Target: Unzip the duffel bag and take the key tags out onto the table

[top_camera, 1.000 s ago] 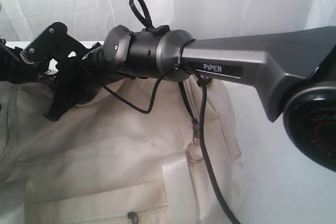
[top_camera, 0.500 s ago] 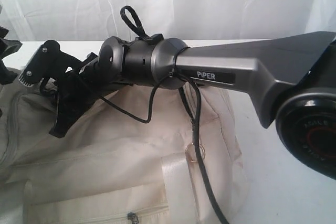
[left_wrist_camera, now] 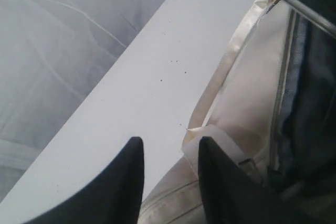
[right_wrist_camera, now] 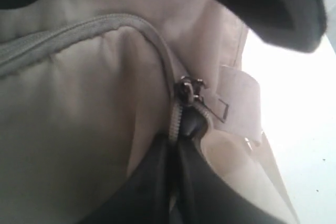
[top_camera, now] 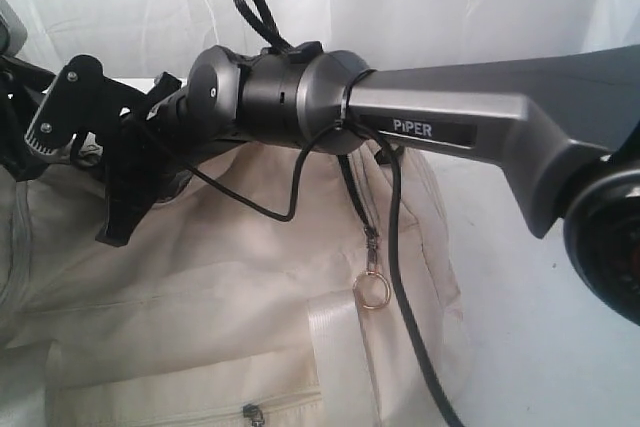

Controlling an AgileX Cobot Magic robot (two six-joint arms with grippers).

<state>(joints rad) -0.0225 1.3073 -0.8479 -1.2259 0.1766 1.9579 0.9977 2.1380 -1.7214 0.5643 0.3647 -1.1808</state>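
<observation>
White curtain [top_camera: 420, 7] is hung behind the table [top_camera: 540, 347]. The bag [top_camera: 200, 277] is laid on the table at the near left and fills the lower half of the exterior view. The right arm [top_camera: 470, 127], marked PiPER, is extended from the right across the top of the bag to its far left end. A black cable [top_camera: 400, 277] is draped from the arm down over the bag. A metal ring pull [top_camera: 372, 292] is hung on the bag's near side, right of centre, just beside a webbing strap [top_camera: 335, 347]. A small pocket pull [top_camera: 253, 414] is seen at the near edge.

In the right wrist view, the right gripper [right_wrist_camera: 177, 129] is closed. Its dark fingers [right_wrist_camera: 142, 187] are pressed together on the zipper [right_wrist_camera: 79, 32], just beside the slider [right_wrist_camera: 186, 88]. Whether a pull tab is clamped between them cannot be told. A pale stitched tab [right_wrist_camera: 239, 98] is seen at the bag's end, next to the slider.

In the left wrist view, the left gripper [left_wrist_camera: 171, 142] is open, with nothing between its fingers. It is positioned over the line where the bag's edge meets the table. Webbing is visible just past one fingertip. Further along, the dark right gripper is seen over the bag.
</observation>
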